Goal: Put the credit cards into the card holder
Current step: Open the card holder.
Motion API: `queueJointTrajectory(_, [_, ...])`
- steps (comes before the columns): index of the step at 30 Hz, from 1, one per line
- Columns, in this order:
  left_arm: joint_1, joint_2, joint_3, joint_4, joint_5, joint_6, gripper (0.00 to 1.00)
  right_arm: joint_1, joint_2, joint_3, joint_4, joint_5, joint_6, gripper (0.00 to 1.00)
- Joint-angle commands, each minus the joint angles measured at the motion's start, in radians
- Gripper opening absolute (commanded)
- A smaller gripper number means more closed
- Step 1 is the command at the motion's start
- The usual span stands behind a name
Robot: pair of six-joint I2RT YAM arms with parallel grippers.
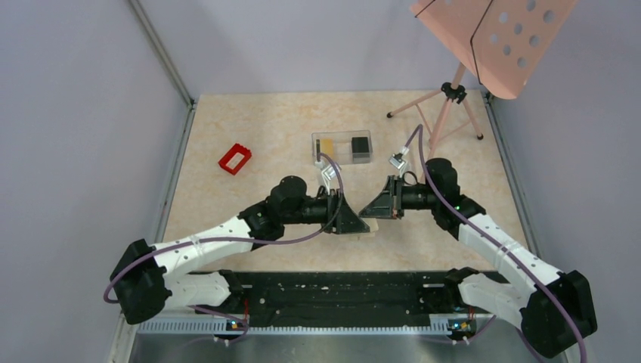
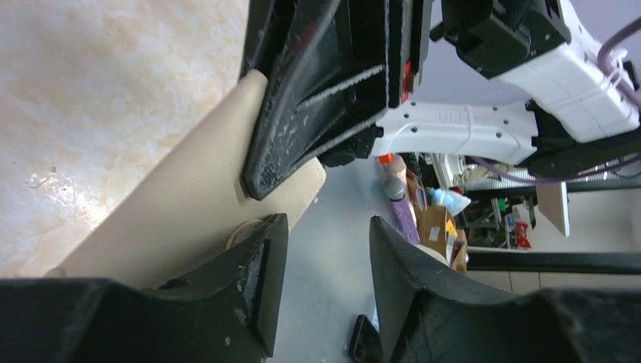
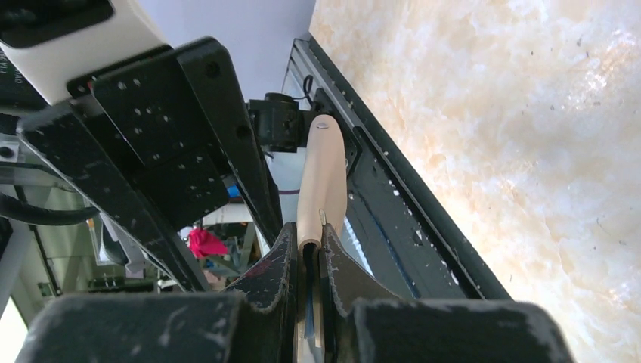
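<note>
At the middle of the table (image 1: 264, 121), where the two arms meet, the holder (image 3: 322, 181) is pinched along one edge by the right gripper (image 3: 306, 261), whose jaws are closed down to the holder's thickness. The left gripper (image 2: 325, 287) is about half open and nothing is held in it. The holder lies outside its gap, against the outer side of one finger (image 2: 261, 280), with the snap just beside that fingertip. The holder's long axis is judged to run from one gripper toward the other, so its free end is nearer the left arm. That end would have to be brought between the left fingers before the holder could be opened. The cards (image 1: 327, 147), one yellow and one black, are seen in a clear box (image 1: 342, 151) farther back, well apart from both grippers. Whether more cards are stacked there cannot be told, and whether the holder touches the table is hidden by the grippers.
</note>
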Motion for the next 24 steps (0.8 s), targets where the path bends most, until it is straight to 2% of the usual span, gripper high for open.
queueJointTrajectory(1, [-0.007, -0.018, 0.007, -0.016, 0.084, 0.052, 0.47, 0.000, 0.002, 0.030, 0.112, -0.026, 0.030, 0.00])
queueJointTrajectory(6, [-0.007, -0.038, 0.048, -0.182, 0.087, 0.144, 0.43, -0.001, 0.019, 0.036, 0.112, -0.039, 0.024, 0.00])
queueJointTrajectory(9, [-0.006, -0.074, 0.054, -0.196, 0.028, 0.163, 0.60, -0.001, 0.023, 0.032, 0.106, -0.047, 0.011, 0.00])
queueJointTrajectory(12, [0.000, -0.124, 0.041, -0.178, -0.034, 0.144, 0.69, -0.001, 0.022, 0.029, 0.095, -0.058, -0.003, 0.00])
queueJointTrajectory(17, [0.055, -0.137, 0.017, -0.139, -0.041, 0.121, 0.69, -0.001, 0.015, 0.015, 0.116, -0.080, -0.001, 0.00])
queueJointTrajectory(24, [0.079, -0.018, 0.025, -0.058, 0.070, 0.117, 0.64, 0.000, 0.017, 0.010, 0.127, -0.093, 0.005, 0.00])
